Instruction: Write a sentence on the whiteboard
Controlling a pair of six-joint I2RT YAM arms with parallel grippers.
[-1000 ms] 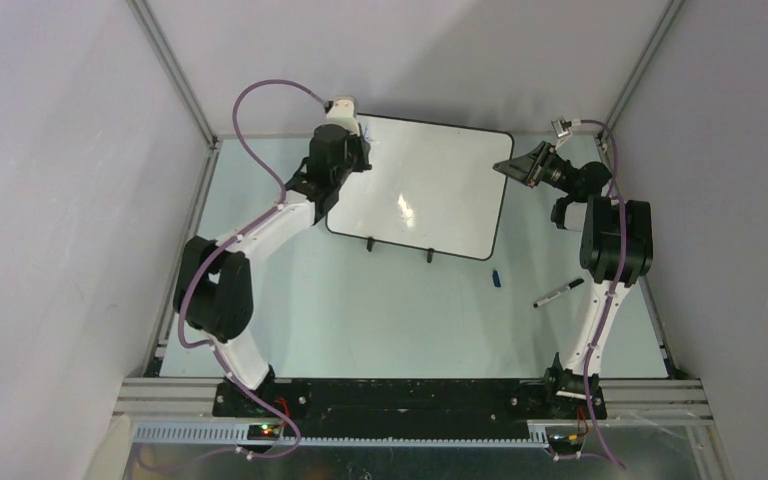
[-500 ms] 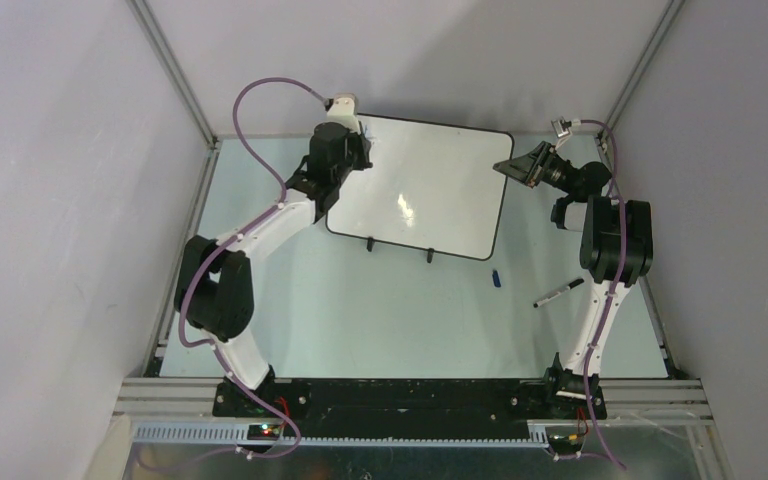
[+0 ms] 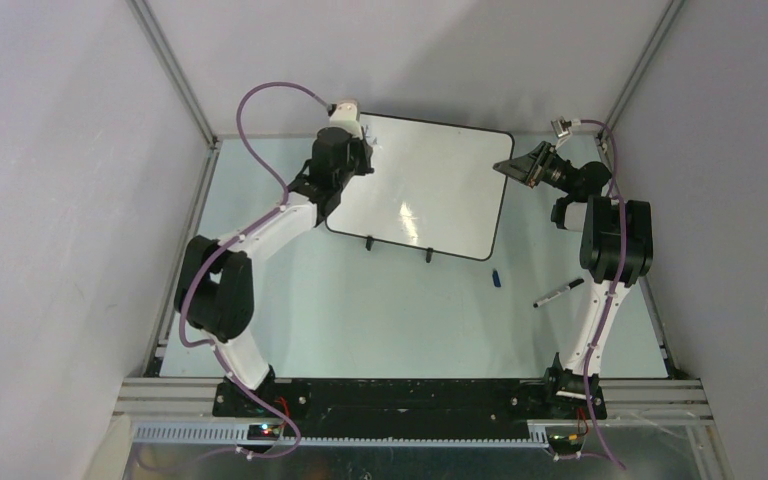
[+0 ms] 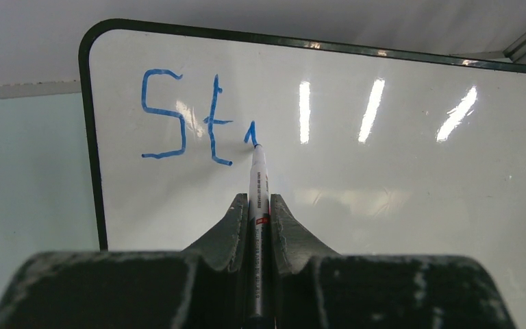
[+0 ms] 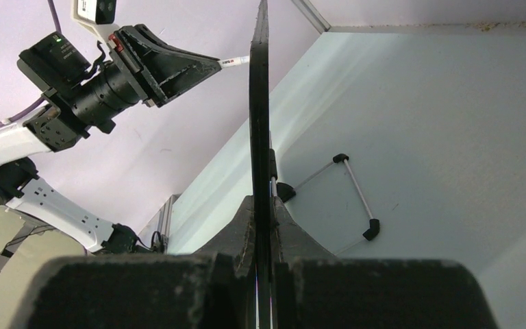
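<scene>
Left arm nudged slightly right along the top-left corner of the whiteboard (image 3: 430, 190) vs a second ago, cable loop shifted with it. Right arm, board and loose items on the worktop (image 3: 360, 310) unchanged.

Writing so far, the sentence (image 4: 185, 123): blue "St" plus a short first stroke of a third letter, top-left of the board just inside the black rim. Uneven hand.

Left tool (image 4: 259, 200) is clamped narrow on a blue marker (image 4: 259, 175), with the tip touching the board at the end of that new stroke. There is red and black print on the barrel, too small to read.

Right tool (image 5: 261, 205) is pinched on the board's right edge near its far corner; the wrist view shows the board edge-on between the fingers.

The board stands at the far middle of the worktop on two black feet. A second marker (image 3: 559, 292) lies near the right edge, with a small blue cap (image 3: 496, 278) just left of it, both apart from the board.
</scene>
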